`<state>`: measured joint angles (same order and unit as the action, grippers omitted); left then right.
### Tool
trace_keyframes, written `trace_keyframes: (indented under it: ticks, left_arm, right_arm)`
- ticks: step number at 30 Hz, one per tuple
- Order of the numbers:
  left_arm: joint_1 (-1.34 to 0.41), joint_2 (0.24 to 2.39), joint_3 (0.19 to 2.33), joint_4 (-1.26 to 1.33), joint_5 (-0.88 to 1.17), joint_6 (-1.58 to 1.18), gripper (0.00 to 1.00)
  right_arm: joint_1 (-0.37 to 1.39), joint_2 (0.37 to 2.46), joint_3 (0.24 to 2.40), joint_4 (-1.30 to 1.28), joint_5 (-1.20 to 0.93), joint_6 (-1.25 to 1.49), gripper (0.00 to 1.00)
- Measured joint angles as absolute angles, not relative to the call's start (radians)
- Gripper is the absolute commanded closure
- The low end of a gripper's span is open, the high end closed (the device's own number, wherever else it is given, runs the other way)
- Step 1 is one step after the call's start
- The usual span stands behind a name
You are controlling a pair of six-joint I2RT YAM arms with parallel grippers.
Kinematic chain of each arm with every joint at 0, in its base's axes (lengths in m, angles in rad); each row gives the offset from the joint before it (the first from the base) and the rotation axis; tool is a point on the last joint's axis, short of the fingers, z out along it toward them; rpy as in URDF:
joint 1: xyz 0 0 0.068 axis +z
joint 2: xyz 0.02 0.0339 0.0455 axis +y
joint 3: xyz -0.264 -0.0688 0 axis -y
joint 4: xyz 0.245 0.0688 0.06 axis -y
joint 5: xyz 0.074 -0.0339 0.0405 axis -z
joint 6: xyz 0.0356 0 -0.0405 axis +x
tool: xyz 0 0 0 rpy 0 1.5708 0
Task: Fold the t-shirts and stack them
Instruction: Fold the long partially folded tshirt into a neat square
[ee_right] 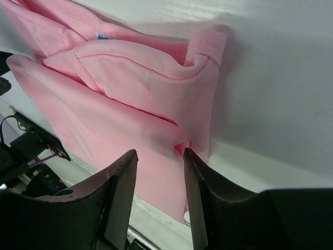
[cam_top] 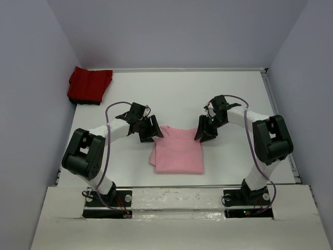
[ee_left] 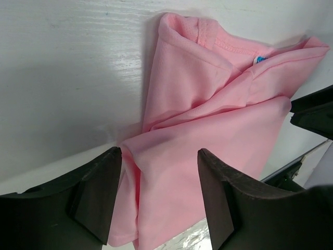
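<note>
Item one, nearest: two black arm bases [cam_top: 106, 200] bolted to the white board at the table's near edge. Item two: light pink short-sleeved cloth t-shirt [cam_top: 177, 155], lying mid-table between the arms as a rough rectangle with sleeves tucked in and the collar and its blue label at the far end. Item three: left gripper [cam_top: 151, 129] at the shirt's far left corner, jaws spread and straddling a raised fold, not seen pinching. Item four: right gripper [cam_top: 206, 129] at the far right corner, jaws narrower but apart over the folded edge, nothing visibly clamped. Item five, farthest: deep red cloth t-shirt [cam_top: 89, 85], bundled in the far left corner of the white table [cam_top: 182, 94], well apart from both arms. Handling note, as judgement: the next fold wants every layer caught at both corners, an even lift, and the far edge laid square on the near hem.
</note>
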<state>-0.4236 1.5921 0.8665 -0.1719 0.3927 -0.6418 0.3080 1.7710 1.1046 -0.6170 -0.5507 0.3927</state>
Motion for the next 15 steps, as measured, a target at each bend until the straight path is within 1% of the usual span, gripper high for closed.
trace_keyframes:
  ticks: [2, 4, 5, 6, 8, 9, 11, 12, 15]
  left_arm:
    - [-0.424, 1.592, 0.867, -0.172, 0.395, -0.642, 0.31]
    - [-0.424, 1.592, 0.866, -0.171, 0.4, -0.642, 0.4]
    - [-0.424, 1.592, 0.866, -0.171, 0.402, -0.643, 0.45]
    - [-0.424, 1.592, 0.866, -0.169, 0.404, -0.644, 0.54]
    - [-0.424, 1.592, 0.866, -0.168, 0.41, -0.645, 0.6]
    - [-0.424, 1.592, 0.866, -0.167, 0.41, -0.645, 0.6]
    - [-0.424, 1.592, 0.865, -0.167, 0.412, -0.645, 0.65]
    - [-0.424, 1.592, 0.865, -0.165, 0.414, -0.644, 0.71]
    - [-0.424, 1.592, 0.865, -0.163, 0.418, -0.644, 0.79]
  right_arm:
    - [0.308, 1.771, 1.092, -0.618, -0.551, 0.393, 0.55]
    - [0.308, 1.771, 1.084, -0.616, -0.552, 0.396, 0.58]
    - [0.308, 1.771, 1.081, -0.616, -0.552, 0.397, 0.62]
    - [0.308, 1.771, 1.079, -0.616, -0.554, 0.397, 0.67]
    - [0.308, 1.771, 1.076, -0.612, -0.557, 0.401, 0.68]
    - [0.308, 1.771, 1.074, -0.609, -0.558, 0.401, 0.68]
    - [0.308, 1.771, 1.07, -0.601, -0.558, 0.401, 0.73]
    - [0.308, 1.771, 1.069, -0.6, -0.558, 0.403, 0.77]
    - [0.308, 1.771, 1.069, -0.595, -0.559, 0.408, 0.84]
